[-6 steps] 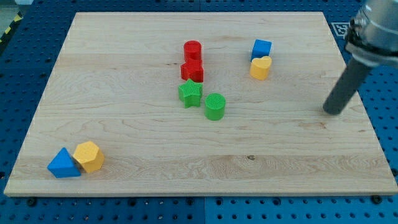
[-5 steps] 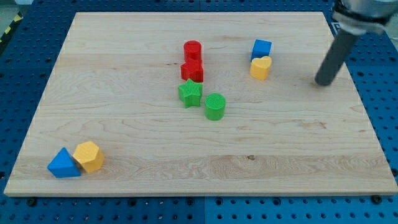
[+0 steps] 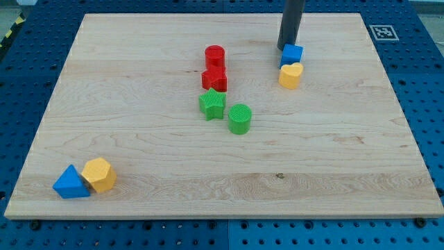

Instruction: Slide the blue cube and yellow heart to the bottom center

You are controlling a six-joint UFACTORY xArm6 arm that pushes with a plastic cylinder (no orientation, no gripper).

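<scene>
At the near left corner of the worktop [image 3: 139, 55] sit a blue triangle block [image 3: 70, 183] and a yellow hexagon block [image 3: 99, 174], touching each other – neither belongs to this job.

Toward the middle stands a loose cluster: a red cylinder [image 3: 214, 55] farthest away, a red star-like block [image 3: 215, 78] touching it on the near side, then a green star [image 3: 212, 104] and, just to its right and nearer, a green cylinder [image 3: 239, 119].

Right of that cluster, in the far half of the board, are the two blocks the job is about. The blue cube [image 3: 292, 54] sits farther back, with the yellow heart [image 3: 291, 76] touching its near side. My tip [image 3: 285, 47] is down at the far left edge of the blue cube, touching it or all but – the exact contact is too fine to tell. There is no pincer on this arm, only the rod, so there is nothing to open or close.

As I judge it, the work is barely begun: both blocks lie far from the near centre of the board. Everything remains to be done – a push from behind the cube toward the near edge, angled left, with the heart riding ahead and passing to the right of the green cylinder.
</scene>
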